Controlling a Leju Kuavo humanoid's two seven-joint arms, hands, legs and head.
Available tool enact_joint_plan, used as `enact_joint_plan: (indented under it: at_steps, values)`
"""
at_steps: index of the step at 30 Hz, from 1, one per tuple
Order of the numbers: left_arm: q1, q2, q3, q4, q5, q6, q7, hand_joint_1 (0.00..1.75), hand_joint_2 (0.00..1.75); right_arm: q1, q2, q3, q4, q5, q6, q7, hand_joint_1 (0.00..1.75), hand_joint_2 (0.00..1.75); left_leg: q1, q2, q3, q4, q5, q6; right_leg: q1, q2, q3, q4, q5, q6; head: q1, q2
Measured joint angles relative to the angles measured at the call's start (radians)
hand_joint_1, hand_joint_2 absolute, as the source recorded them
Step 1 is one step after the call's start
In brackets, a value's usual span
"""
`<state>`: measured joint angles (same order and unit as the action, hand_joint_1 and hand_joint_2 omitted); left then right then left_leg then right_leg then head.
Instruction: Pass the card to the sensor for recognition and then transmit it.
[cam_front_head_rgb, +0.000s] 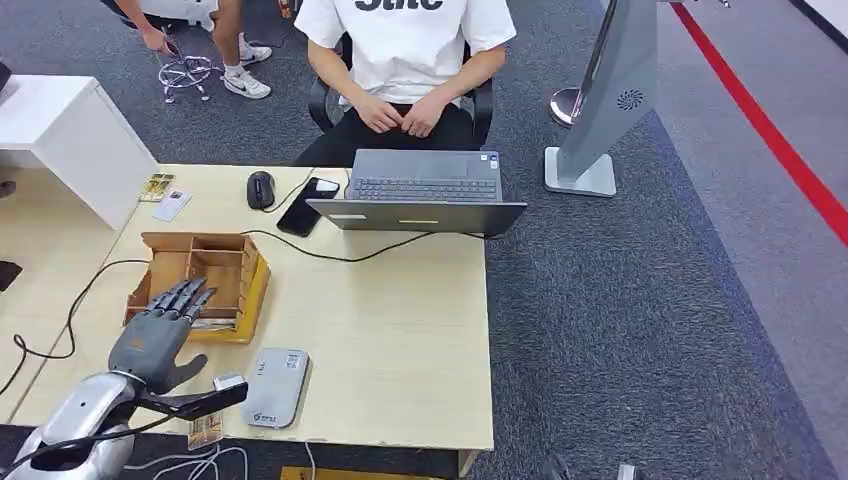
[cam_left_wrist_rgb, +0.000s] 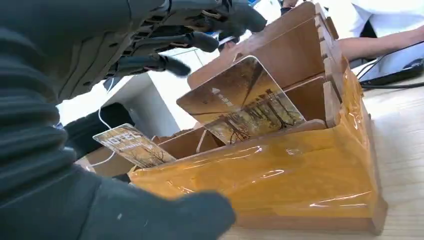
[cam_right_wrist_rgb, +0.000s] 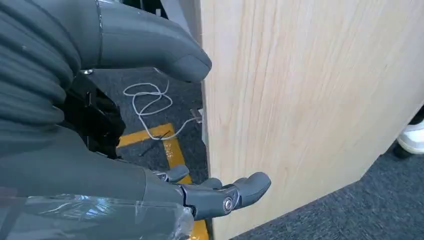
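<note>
Pick-up step: your left hand (cam_front_head_rgb: 160, 330), fingers spread and empty, hovers over the box (cam_front_head_rgb: 205, 283) lower left, card (cam_left_wrist_rgb: 242, 100) upright inside; next, pinch it, then the sensor (cam_front_head_rgb: 275, 387).

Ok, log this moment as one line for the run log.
phase: reaching for card | left robot hand: open over wooden card box | card: in box, ungrasped | card reader: idle on desk

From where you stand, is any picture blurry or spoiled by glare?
Head view: evenly lit and sharp. Left wrist view: the left hand is a dark blur up close, and light glints on the wrap round the wooden box. Right wrist view: the right hand is soft.
</note>
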<state>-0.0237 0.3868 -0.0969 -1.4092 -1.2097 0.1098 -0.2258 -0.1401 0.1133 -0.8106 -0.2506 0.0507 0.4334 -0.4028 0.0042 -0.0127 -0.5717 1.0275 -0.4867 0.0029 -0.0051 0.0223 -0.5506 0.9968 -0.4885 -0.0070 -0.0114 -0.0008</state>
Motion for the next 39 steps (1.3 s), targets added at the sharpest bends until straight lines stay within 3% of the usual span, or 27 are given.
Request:
enact_joint_plan:
  at_steps: [7, 16, 23, 28, 33, 39]
  values:
    - [0.0, -0.006, 0.013, 0.011, 0.001, 0.014, -0.004, 1.75, 1.75, 0.0, 0.0, 0.0, 0.0, -0.013, 0.012, 0.0, 0.0, 1.75, 0.0, 0.0, 0.0, 0.0, 0.0, 0.0, 0.0, 0.0, 0.0, 0.0, 0.0, 0.0, 0.0, 0.0]
    - [-0.003, -0.04, 0.031, 0.012, -0.018, 0.085, -0.003, 1.75, 1.75, 0.001, 0.0, 0.002, 0.0, -0.002, 0.01, 0.002, 0.0, 1.75, 0.0, 0.0, 0.0, 0.0, 0.0, 0.0, 0.0, 0.0, 0.0, 0.0, 0.0, 0.0, 0.0, 0.0]
    - [-0.022, -0.115, 0.082, -0.033, -0.126, 0.316, 0.051, 1.75, 1.75, 0.001, 0.003, 0.002, 0.0, -0.009, 0.02, 0.01, 0.0, 1.75, 0.0, 0.0, 0.0, 0.0, 0.0, 0.0, 0.0, 0.0, 0.0, 0.0, 0.0, 0.0, 0.001, 0.0]
    - [-0.047, -0.18, 0.132, -0.127, -0.136, 0.358, 0.051, 1.75, 1.75, 0.001, 0.006, 0.006, 0.0, 0.001, 0.007, 0.015, 0.0, 1.75, 0.0, 0.0, 0.0, 0.0, 0.0, 0.0, 0.0, 0.0, 0.0, 0.0, 0.0, 0.0, 0.0, 0.0]
    - [-0.136, -0.212, 0.161, -0.22, -0.131, 0.313, 0.053, 1.75, 1.75, -0.005, 0.009, 0.017, 0.0, 0.008, -0.001, 0.025, 0.0, 1.75, 0.0, -0.001, 0.0, 0.0, 0.0, 0.0, 0.0, -0.001, 0.0, 0.0, 0.001, 0.0, 0.0, 0.0]
    - [-0.306, -0.216, 0.175, -0.19, -0.167, 0.232, 0.105, 1.75, 1.75, -0.017, 0.01, 0.034, 0.0, 0.023, -0.016, 0.043, 0.0, 1.75, 0.0, -0.001, 0.0, 0.0, 0.002, -0.001, 0.0, -0.001, 0.0, 0.0, 0.002, -0.001, 0.0, 0.0]
